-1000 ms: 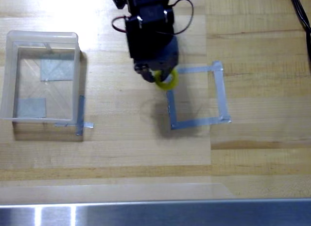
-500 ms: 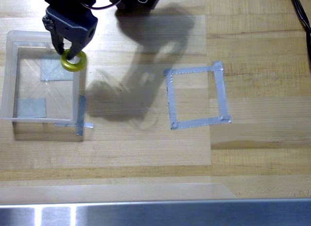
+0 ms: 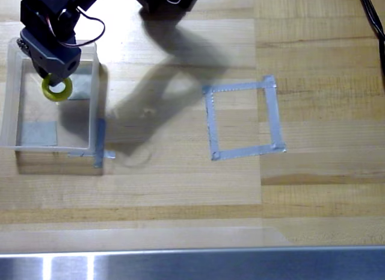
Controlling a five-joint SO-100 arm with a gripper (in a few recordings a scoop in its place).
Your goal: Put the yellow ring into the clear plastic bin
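The yellow ring point(image 3: 57, 89) hangs over the inside of the clear plastic bin point(image 3: 12, 138), near its upper middle. My dark gripper point(image 3: 55, 79) reaches down from the top left and is shut on the ring's upper edge. The bin stands at the far left of the wooden table, with grey tape patches showing through its base. I cannot tell how high the ring is above the bin's floor.
A flat grey tape square outline point(image 3: 243, 118) lies on the wood right of centre. A metal rail point(image 3: 192, 265) runs along the bottom edge. Black cables point(image 3: 373, 15) cross the top right corner. The arm's shadow falls between the bin and the tape square.
The gripper carried the yellow ring leftward, from the tape square's upper left corner, across the table and over the bin's right wall, to a spot above the bin's interior.
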